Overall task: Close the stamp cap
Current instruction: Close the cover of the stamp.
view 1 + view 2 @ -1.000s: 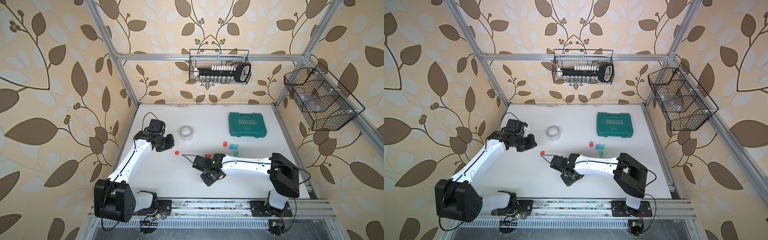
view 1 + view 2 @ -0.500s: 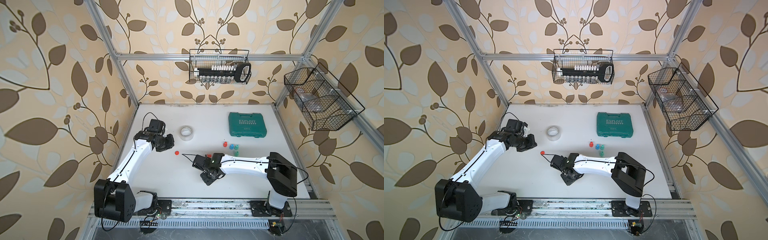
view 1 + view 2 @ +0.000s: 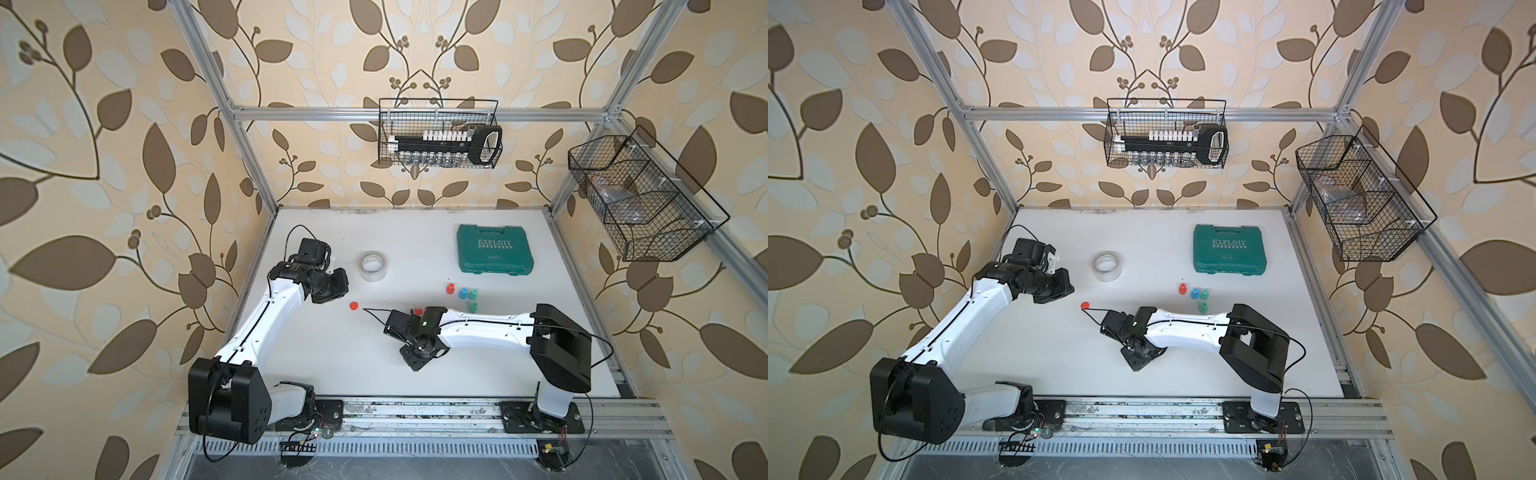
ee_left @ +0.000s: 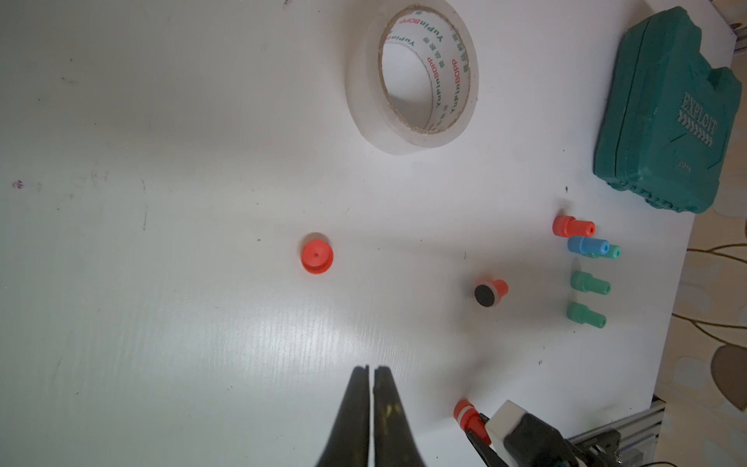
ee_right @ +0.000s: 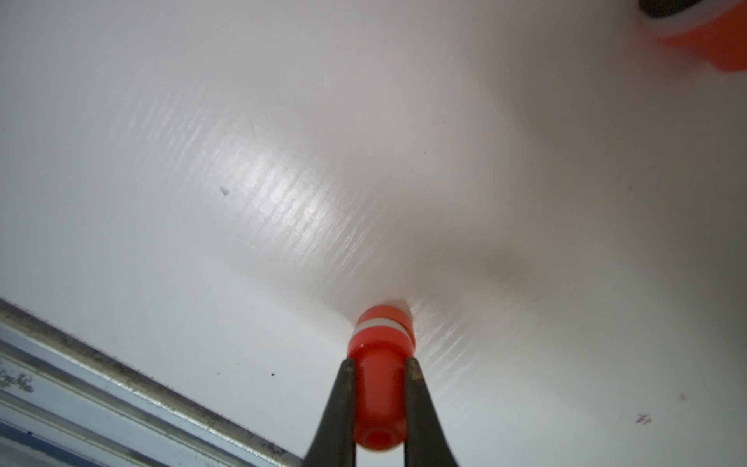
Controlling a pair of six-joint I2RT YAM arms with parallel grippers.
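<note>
My right gripper (image 5: pixel 380 366) is shut on the narrow handle of a red stamp (image 5: pixel 380 404). The stamp's wide end, a red tip with a thin white band behind it, is pressed against the white table (image 5: pixel 283 161). A loose red cap (image 4: pixel 317 256) sits on the table ahead of my left gripper (image 4: pixel 370 370), which is shut and holds nothing. Both top views show this cap (image 3: pixel 353 306) (image 3: pixel 1085 306) between the two arms. A second red stamp (image 4: pixel 491 292) lies on its side with its black pad bare. In the top views the right wrist (image 3: pixel 419 345) hides the held stamp.
Red (image 4: pixel 572 226), blue (image 4: pixel 586 245) and green (image 4: pixel 588 282) stamps stand in a group to the right of the uncapped stamp. A tape roll (image 3: pixel 373 266) and a green tool case (image 3: pixel 494 248) lie farther back. The table's metal front rail (image 5: pixel 121 376) runs close to the held stamp.
The right arm's elbow has drifted very slightly to the left. Both grippers stay shut, and the loose cap has not moved.
</note>
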